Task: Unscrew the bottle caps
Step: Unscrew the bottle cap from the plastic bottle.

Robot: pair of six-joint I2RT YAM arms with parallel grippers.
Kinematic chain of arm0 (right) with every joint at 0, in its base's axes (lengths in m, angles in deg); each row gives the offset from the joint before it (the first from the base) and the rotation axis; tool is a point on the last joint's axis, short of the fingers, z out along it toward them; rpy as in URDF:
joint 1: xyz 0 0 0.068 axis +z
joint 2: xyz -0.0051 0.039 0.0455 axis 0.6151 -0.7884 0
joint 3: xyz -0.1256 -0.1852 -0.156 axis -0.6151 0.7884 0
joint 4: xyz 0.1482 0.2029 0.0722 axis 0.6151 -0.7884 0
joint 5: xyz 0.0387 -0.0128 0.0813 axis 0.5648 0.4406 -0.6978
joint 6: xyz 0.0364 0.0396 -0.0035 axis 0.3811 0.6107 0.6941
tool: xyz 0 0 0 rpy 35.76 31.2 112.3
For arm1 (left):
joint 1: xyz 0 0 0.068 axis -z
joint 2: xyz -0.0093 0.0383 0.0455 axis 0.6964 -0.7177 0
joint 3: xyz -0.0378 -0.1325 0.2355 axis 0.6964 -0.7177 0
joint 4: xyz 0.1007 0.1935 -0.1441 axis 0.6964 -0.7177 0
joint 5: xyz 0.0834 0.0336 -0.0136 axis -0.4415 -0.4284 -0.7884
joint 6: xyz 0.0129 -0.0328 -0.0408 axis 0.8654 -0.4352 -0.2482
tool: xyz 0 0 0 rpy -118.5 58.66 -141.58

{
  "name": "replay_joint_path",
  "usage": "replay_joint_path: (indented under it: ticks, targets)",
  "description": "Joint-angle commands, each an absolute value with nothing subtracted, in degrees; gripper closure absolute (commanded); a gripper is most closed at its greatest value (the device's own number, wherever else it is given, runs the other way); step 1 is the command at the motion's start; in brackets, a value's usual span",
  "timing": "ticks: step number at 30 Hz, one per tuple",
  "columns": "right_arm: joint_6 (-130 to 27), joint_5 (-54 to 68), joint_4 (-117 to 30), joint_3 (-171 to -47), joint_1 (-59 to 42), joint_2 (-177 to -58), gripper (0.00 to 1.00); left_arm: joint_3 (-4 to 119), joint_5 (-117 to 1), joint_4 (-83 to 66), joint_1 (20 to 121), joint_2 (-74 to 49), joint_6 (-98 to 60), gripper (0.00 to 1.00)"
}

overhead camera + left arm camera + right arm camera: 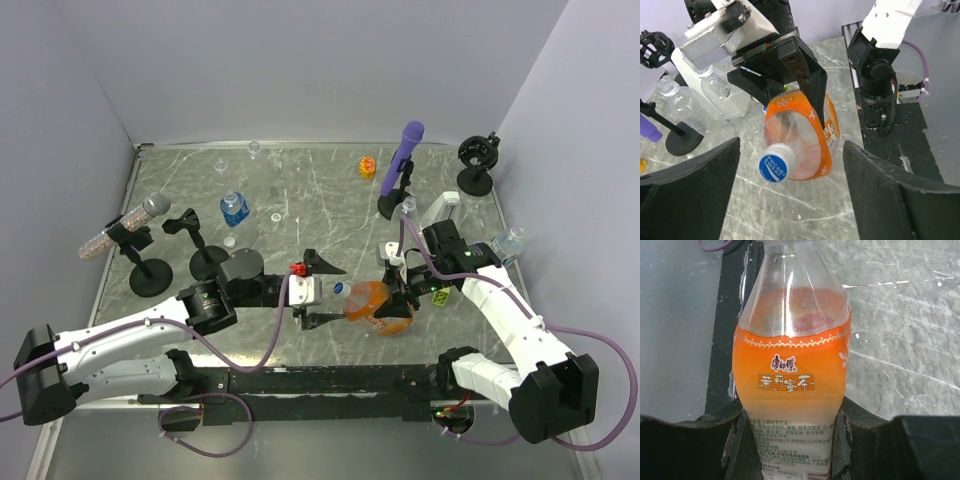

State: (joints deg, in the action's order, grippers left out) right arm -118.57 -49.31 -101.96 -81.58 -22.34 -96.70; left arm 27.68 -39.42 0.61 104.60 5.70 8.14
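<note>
The squarish orange bottle [378, 305] is tilted above the table, cap end up, held at its base end by my right gripper [402, 292], which is shut on it. The right wrist view shows its label [790, 385] squeezed between my right gripper's [792, 440] pads. Its cap [774, 165], white with a blue top, points toward my left gripper [790, 195]. That gripper [322, 293] is open, with the cap in the gap between its fingers [890, 195] and touching neither. The cap sits on the bottle's neck.
A blue-label bottle [234, 208] stands mid-left. Clear bottles stand at the right [508, 242] and behind the right arm [682, 102]. Loose white caps [276, 215] and an orange-yellow cap [367, 166] lie further back. A purple microphone stick [404, 150], a silver one [125, 225] and black stands [205, 255] are also there.
</note>
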Motion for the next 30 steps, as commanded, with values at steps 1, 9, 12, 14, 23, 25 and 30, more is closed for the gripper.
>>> replay_joint_path:
  ticks: [1,9,12,14,23,25,30]
  targets:
    - [-120.44,-50.83,-100.44,-81.51,-21.79,-96.52,0.8,31.72,-37.73,-0.96,104.87,3.96,11.87,0.18]
    - [-120.53,-50.91,-100.62,-81.51,-21.79,-96.35,0.8,34.36,-38.26,-6.24,104.25,2.12,13.9,0.39]
    - [-120.53,-51.0,-100.62,-81.51,-21.79,-96.26,0.8,34.44,-38.0,-6.77,103.73,1.94,14.07,0.41]
    - [-120.53,-51.0,-100.62,-81.51,-21.79,-96.17,0.8,34.44,-37.65,-7.03,103.2,1.94,14.07,0.42]
    - [-120.53,-50.91,-100.62,-81.51,-21.7,-96.08,0.8,36.55,-35.1,-10.02,101.35,0.01,14.16,0.49]
    - [-120.53,-50.91,-100.71,-81.6,-21.7,-96.08,0.8,37.08,-34.66,-10.46,101.27,-0.61,13.99,0.5]
    - [-120.53,-50.91,-100.71,-81.6,-21.79,-96.0,0.8,39.01,-33.6,-12.74,101.09,-2.28,13.37,0.66]
